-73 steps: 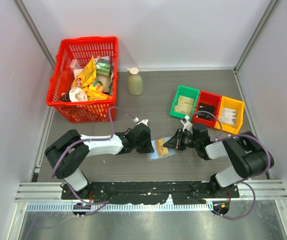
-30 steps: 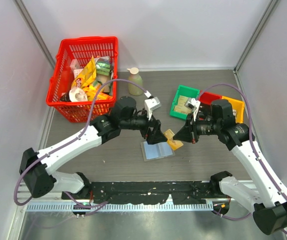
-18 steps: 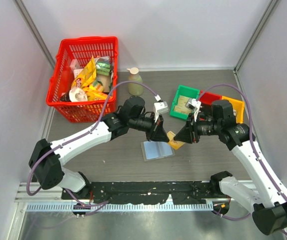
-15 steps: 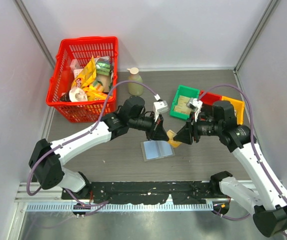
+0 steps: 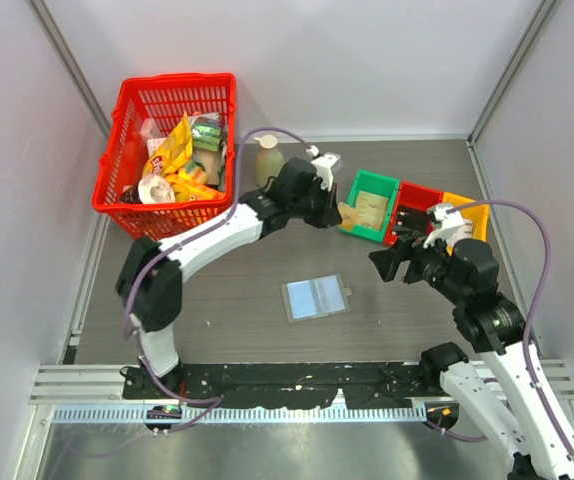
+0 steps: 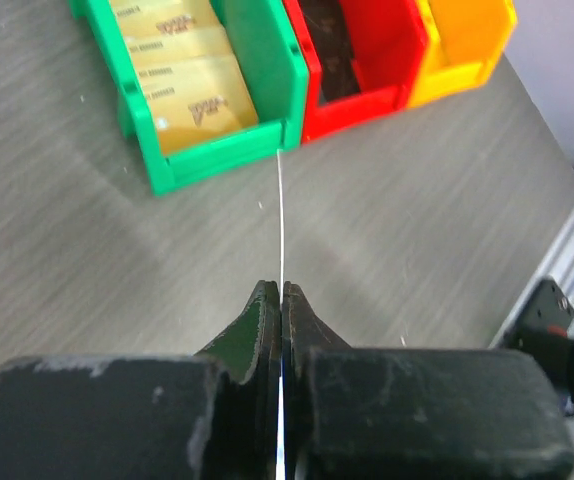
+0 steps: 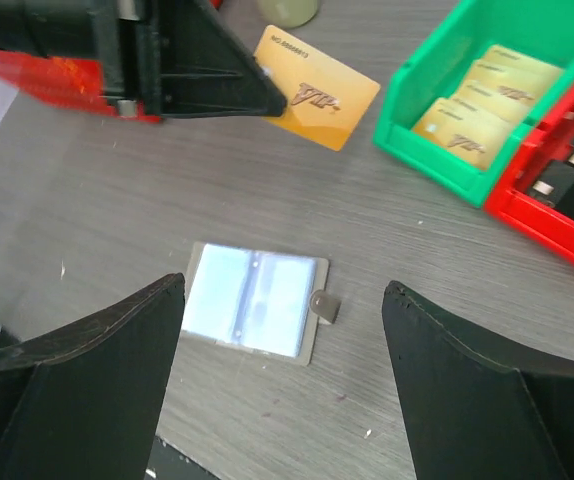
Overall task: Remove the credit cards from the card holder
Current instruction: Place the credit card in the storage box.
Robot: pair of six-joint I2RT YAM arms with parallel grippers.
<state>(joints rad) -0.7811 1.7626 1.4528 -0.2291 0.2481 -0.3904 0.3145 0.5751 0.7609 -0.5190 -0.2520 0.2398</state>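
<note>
The card holder (image 5: 315,297) lies open flat on the table, its light blue panels up (image 7: 252,300). My left gripper (image 5: 335,208) is shut on a yellow-orange credit card (image 5: 349,214), held in the air just left of the green bin (image 5: 382,181). In the left wrist view that credit card (image 6: 280,220) shows edge-on as a thin line between the closed fingers, pointing at the green bin (image 6: 217,155). More credit cards (image 7: 477,105) lie in that bin. My right gripper (image 5: 392,262) stands open and empty, above and to the right of the holder.
A red bin (image 5: 414,210) and a yellow bin (image 5: 462,215) adjoin the green one. A red basket (image 5: 167,155) of snack packets stands at the back left, with a pale green bottle (image 5: 270,160) beside it.
The right gripper opened and let go of the card, then drew back to the right. The left gripper shut on the card and carried it from above the holder toward the green bin.
</note>
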